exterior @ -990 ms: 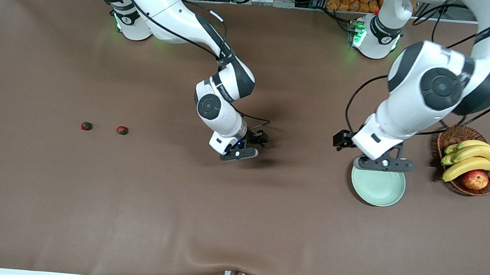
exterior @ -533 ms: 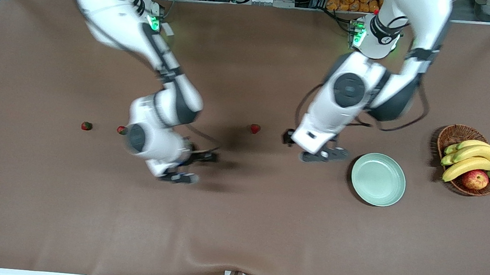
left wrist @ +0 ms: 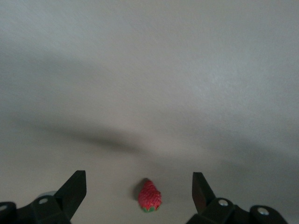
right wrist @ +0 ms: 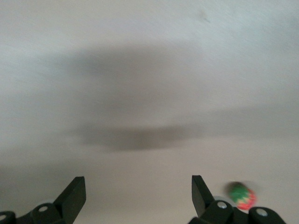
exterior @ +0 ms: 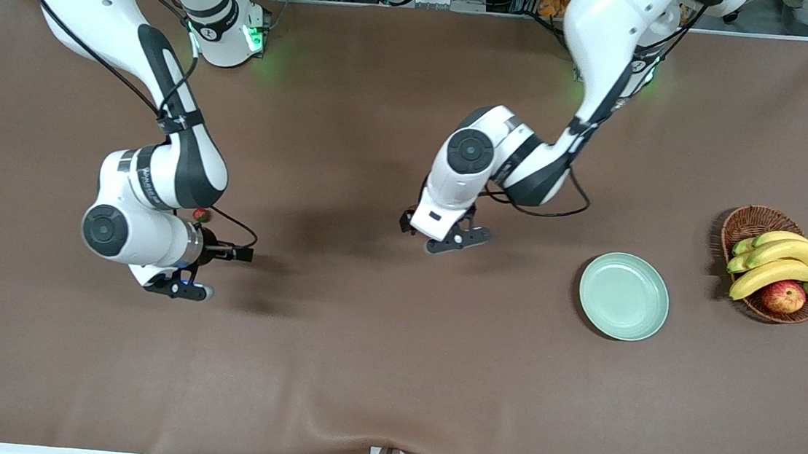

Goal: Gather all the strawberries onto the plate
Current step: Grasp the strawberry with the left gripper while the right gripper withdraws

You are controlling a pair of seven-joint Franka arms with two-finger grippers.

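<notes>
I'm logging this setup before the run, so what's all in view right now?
strawberries: at least two visible, red with green caps; one on the table mid-length, one toward the right arm's end, partly hidden by that arm
plate: one, pale mint green, empty, beside the basket
basket: one, brown wicker, at the left arm's end of the table
bananas: one bunch, yellow, in the basket
apple: one, red-yellow, in the basket
table: one, brown cover
left tool: one, black, open, over the mid-table strawberry
right tool: one, black, open, over the table close to a strawberry
</notes>
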